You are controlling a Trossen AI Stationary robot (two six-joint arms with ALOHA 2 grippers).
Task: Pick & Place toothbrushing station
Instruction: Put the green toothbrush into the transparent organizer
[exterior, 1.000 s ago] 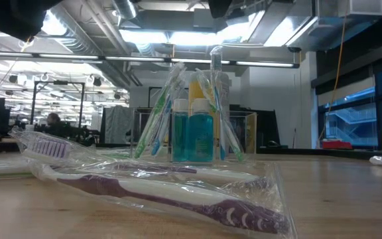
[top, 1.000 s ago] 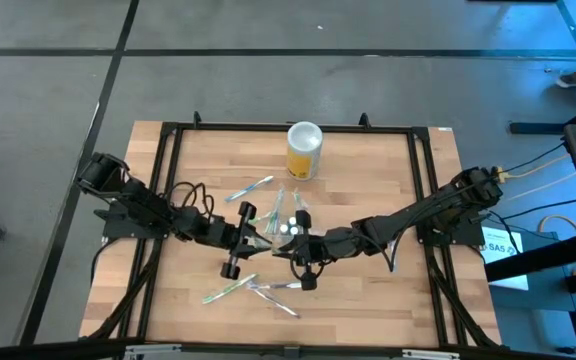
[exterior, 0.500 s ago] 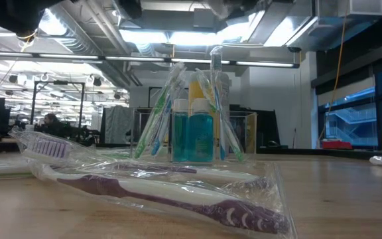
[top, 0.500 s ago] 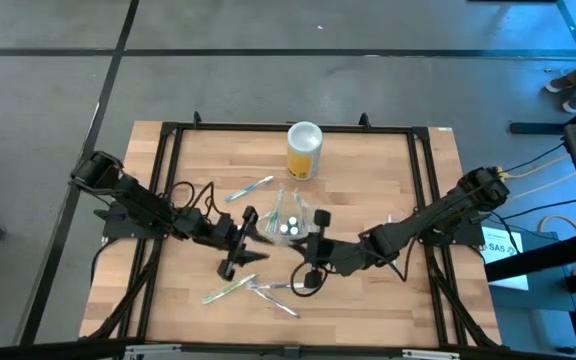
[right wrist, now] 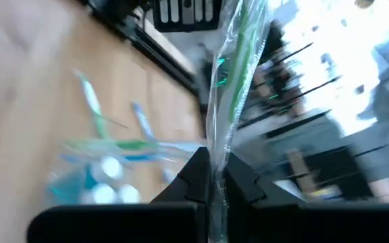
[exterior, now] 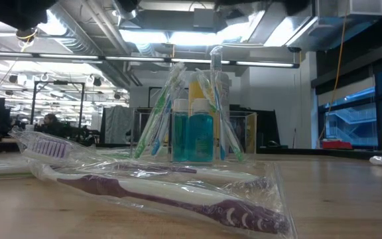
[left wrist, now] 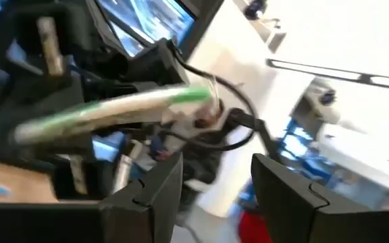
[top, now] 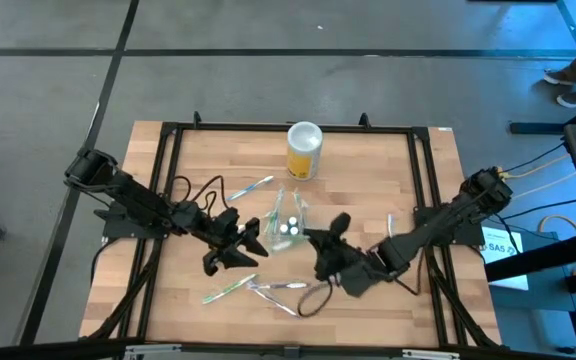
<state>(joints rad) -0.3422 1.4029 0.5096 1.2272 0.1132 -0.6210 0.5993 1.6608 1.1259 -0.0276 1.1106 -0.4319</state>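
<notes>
The toothbrushing station, a clear container with three blue bottles and several wrapped toothbrushes leaning in it, stands upright on its base mid-table; it also shows in the low view. My left gripper is open just left of it, with nothing between its fingers. My right gripper, on the station's near right, is shut on a wrapped green toothbrush. My right gripper pinches the toothbrush's clear wrapper between its two fingers. The toothbrush runs on straight out past the fingertips, along the fingers, and is lifted clear of the table. Which end of it the fingers have is hidden by the fingers.
A yellow canister with a white lid stands behind the station. Loose wrapped toothbrushes lie on the wood: one at the far left, two near the front, and a purple one close to the low camera.
My left gripper has opened and turned, staying beside the station. My right gripper, still shut, has pulled away from the station toward the right. The station has stayed where it was.
</notes>
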